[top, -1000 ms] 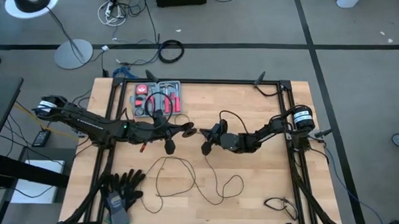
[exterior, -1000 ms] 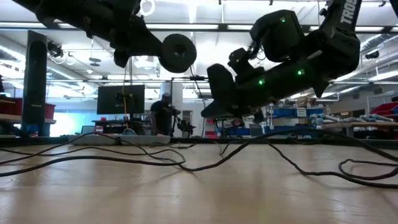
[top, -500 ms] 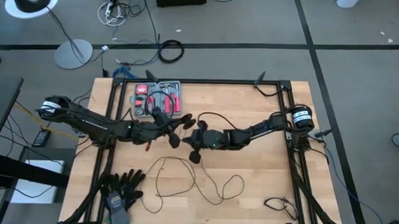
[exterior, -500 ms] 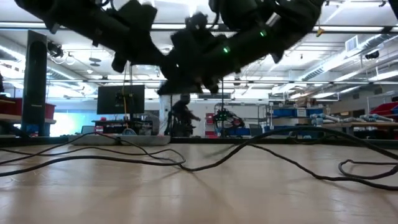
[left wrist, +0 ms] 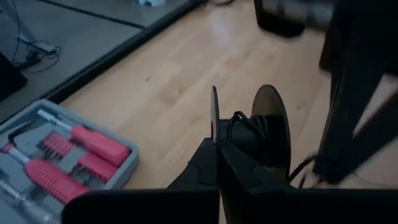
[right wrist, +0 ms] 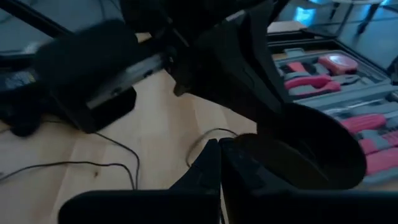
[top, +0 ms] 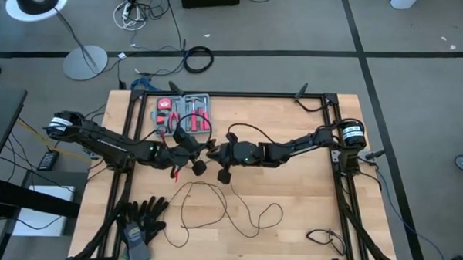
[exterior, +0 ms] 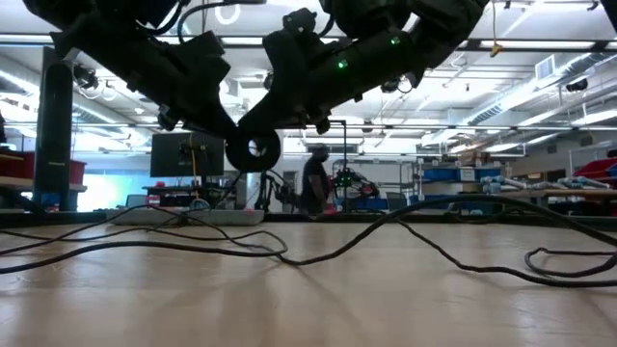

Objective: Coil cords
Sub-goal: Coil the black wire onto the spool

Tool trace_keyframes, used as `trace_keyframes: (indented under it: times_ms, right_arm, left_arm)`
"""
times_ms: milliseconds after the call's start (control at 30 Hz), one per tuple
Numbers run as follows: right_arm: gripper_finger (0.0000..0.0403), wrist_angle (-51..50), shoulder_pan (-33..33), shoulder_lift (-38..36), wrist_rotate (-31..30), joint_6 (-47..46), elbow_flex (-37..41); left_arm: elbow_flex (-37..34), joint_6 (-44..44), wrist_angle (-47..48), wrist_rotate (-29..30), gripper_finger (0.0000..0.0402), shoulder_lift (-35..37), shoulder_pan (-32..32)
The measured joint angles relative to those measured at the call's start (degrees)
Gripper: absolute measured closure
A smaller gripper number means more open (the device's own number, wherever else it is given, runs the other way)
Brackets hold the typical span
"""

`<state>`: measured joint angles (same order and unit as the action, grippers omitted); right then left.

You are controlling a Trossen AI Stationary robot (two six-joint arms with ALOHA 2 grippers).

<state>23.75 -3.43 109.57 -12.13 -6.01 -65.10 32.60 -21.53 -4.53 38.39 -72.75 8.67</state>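
The cord [top: 213, 205] is a thin black wire lying in loose loops on the near half of the wooden table [top: 306, 194]. It also shows in the low view [exterior: 289, 258]. Its round black puck-like disc [exterior: 253, 149] hangs above the table's middle [top: 200, 167], with some wire turns [left wrist: 244, 127] around its core. My left gripper [top: 196, 156] is shut on it. My right gripper [top: 217, 154] is shut and sits right beside the disc [right wrist: 311, 152], facing the left gripper. No frame shows whether it has the wire. My left gripper [left wrist: 216, 146] pinches the disc's thin flat side plate [left wrist: 214, 118] at its rim between the two fingers. It comes from the table's left, slanting down. The disc stands on edge, lifted clear of the table. My right gripper [right wrist: 219, 148]: I cannot tell whether it touches the cord or the disc.
A grey tool case with red-handled tools [top: 184, 113] lies at the far left of the table, close behind both grippers. Black gloves [top: 142, 218] lie at the near left corner. A short cable [top: 326, 240] lies at the near right. A black frame [top: 325, 98] borders the table.
My right gripper has risen and gone toward the table's left, rolling as it went, until it sits against my left gripper. My left gripper has drawn back slightly toward the left and tipped down. The disc now hangs lower than it did. The loops on the table have stayed put.
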Motion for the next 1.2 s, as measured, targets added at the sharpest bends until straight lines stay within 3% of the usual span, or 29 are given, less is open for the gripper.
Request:
trace_keyframes:
  times_ms: [167, 700, 933, 1200]
  right_arm:
    - [0.0403, 0.07, 1.93, -0.07, 6.37, -2.54, -0.26]
    - [0.0403, 0.65, 4.03, -1.65, 9.32, -2.93, -0.37]
    - [0.0399, -12.78, 5.39, -5.97, 7.44, -3.29, -0.35]
    - [0.0368, -26.23, 6.28, -7.70, 7.16, -6.39, -0.37]
  left_arm:
    - [0.00, 0.08, 0.02, -0.07, 0.0401, 0.02, 0.00]
    - [0.02, -1.23, 3.84, -0.85, 0.0401, 0.04, 0.00]
    - [0.02, -1.28, 4.75, -3.19, 0.0401, 0.36, 0.00]
    - [-0.03, -1.07, 3.01, -5.84, 0.0401, 1.20, 0.04]
